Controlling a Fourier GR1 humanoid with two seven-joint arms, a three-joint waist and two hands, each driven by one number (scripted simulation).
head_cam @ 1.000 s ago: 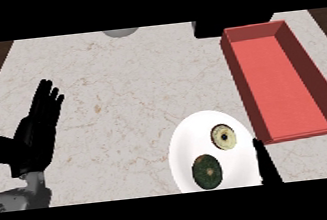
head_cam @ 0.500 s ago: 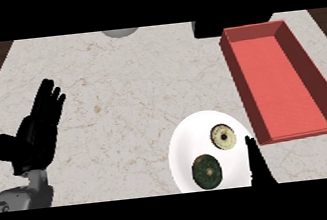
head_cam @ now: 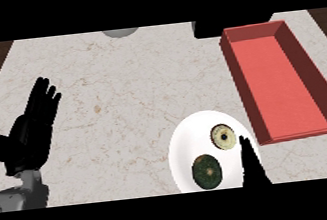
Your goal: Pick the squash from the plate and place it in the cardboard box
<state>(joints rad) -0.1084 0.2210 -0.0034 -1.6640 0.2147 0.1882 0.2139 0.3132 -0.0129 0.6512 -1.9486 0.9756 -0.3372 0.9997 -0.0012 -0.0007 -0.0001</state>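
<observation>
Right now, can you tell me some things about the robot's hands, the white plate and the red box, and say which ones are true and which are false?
1. Two round things lie on the round white plate. True: a pale yellow-green one and a dark green squash.
2. The long red box already holds a squash. False: nothing shows inside it.
3. The robot's right hand shows at the plate's right edge, fingers straight. True.
4. The robot's left hand is holding the dark squash. False: it is open, fingers up, at the view's left, away from the plate.
5. The plate is inside the box. False: it sits on the marbled counter beside it.
</observation>
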